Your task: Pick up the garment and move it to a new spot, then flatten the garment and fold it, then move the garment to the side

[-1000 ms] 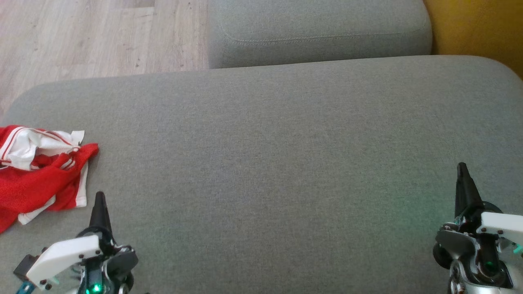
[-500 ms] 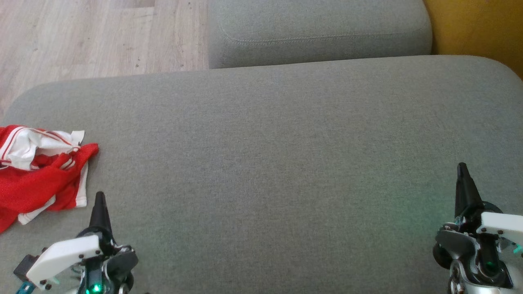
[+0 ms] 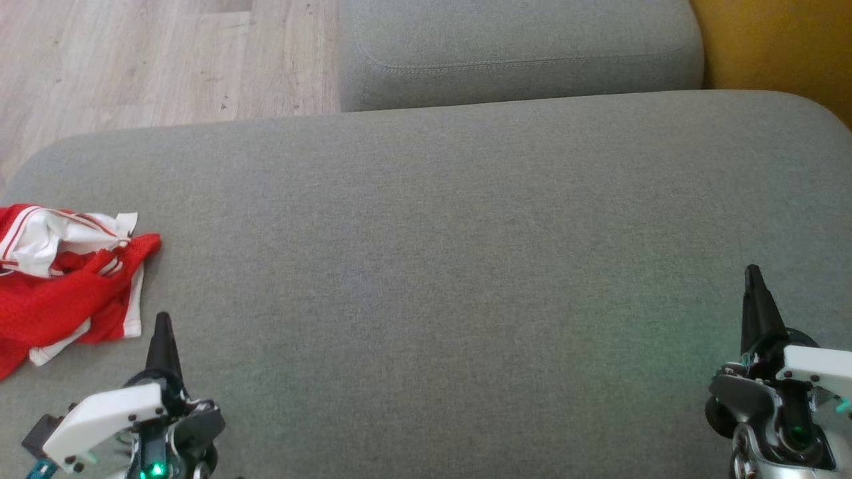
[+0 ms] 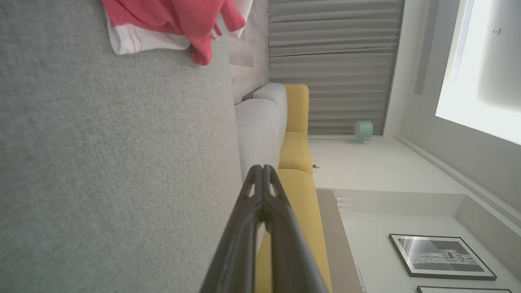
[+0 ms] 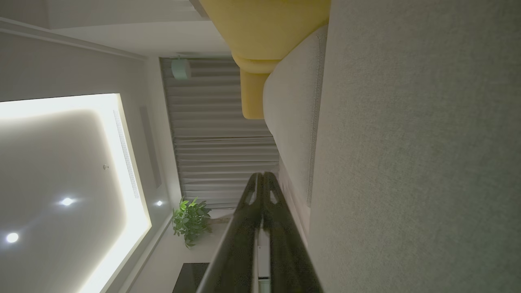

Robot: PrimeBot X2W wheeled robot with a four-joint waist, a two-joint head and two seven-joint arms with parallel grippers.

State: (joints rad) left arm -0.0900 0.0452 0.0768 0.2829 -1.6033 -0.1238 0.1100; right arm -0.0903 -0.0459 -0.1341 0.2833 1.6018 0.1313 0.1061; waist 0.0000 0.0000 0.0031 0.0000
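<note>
The jaws of both arms are staying clenched on nothing. The left gripper (image 3: pixel 162 319) is showing its two dark fingers pressed into a single tapering spike, and the right gripper (image 3: pixel 753 274) is doing the same at the opposite side. Over the last second nothing is changing: the arms are holding their places, and the garment (image 3: pixel 66 286) is lying just as it was. That suggests the task is only starting, with the pick-up yet to begin and the jaws needing to part before any grasp.

Just ahead and to the outside of the left gripper, near but apart from it, the garment is sitting crumpled at the left edge of the seat cushion (image 3: pixel 466 266). Part of it is running out of the head view. It is looking like a thin red mesh fabric with white panels and narrow red-and-white striped trim, bunched into soft, irregular folds. It is likely going to sag and drape when lifted.

The seat cushion is spreading wide and flat in grey, coarse-woven upholstery with rounded corners. A smaller grey cushion (image 3: pixel 519 53) with a stitched seam is sitting beyond it. Pale wood-grain floor (image 3: pixel 133 60) is showing past the left corner, and smooth yellow upholstery (image 3: pixel 779 46) is showing at the far right.
</note>
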